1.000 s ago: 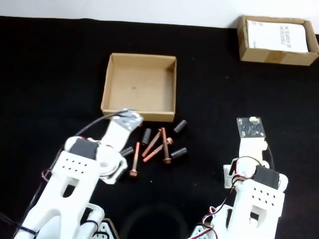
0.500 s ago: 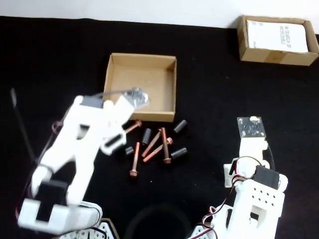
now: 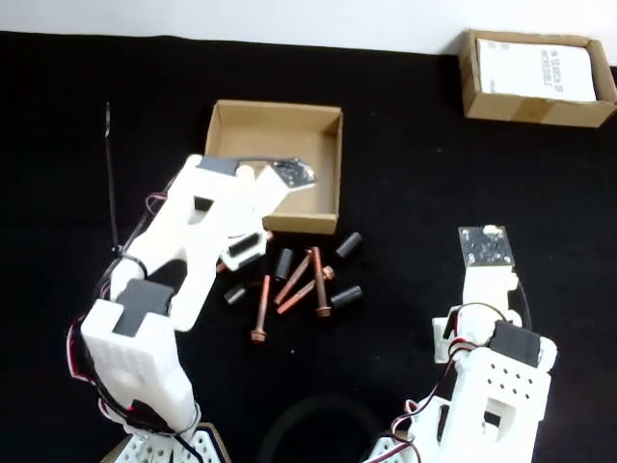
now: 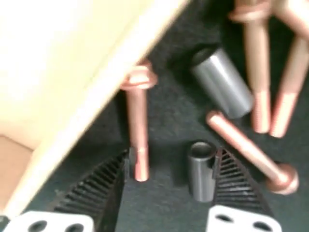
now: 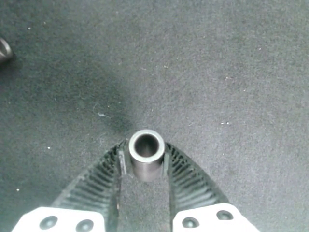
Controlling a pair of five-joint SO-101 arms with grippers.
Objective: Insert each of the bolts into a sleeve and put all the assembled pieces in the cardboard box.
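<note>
1. Copper bolt (image 4: 138, 130) and grey sleeve (image 4: 201, 170) both sit in the gap of the left gripper (image 4: 171, 159). Its fingers are spread wide and pinch nothing.
2. Key relation: the bolt's shank tip lies just beside one ribbed finger (image 4: 104, 186). Its long axis runs straight out from the gripper, and the flanged head is at the far end, against the box (image 4: 96, 92) wall.
3. The sleeve is touching or nearly touching the other finger, open end toward the camera. Can't tell whether it stands or lies.
4. My read: closing now would trap both parts. The gripper needs a side shift so only the bolt is centred, and the box wall leaves little room at the head end.
5. Right gripper (image 5: 145, 151) is pinching a held sleeve (image 5: 146, 169) between its pads, bore facing the wrist camera, over bare black mat (image 5: 231, 72).
6. In the high view the left arm is over the pile and is the nearer one. The right arm is well apart, off to the side.
7. Loose bolts (image 3: 294, 280) are smooth, coppery and flange-headed, lying crossed just in front of the box.
8. Loose sleeves (image 3: 348, 244) are short matte dark tubes and likely to roll.
9. The box is plain cardboard with an open top, and no assembled piece shows on its visible floor.
</note>
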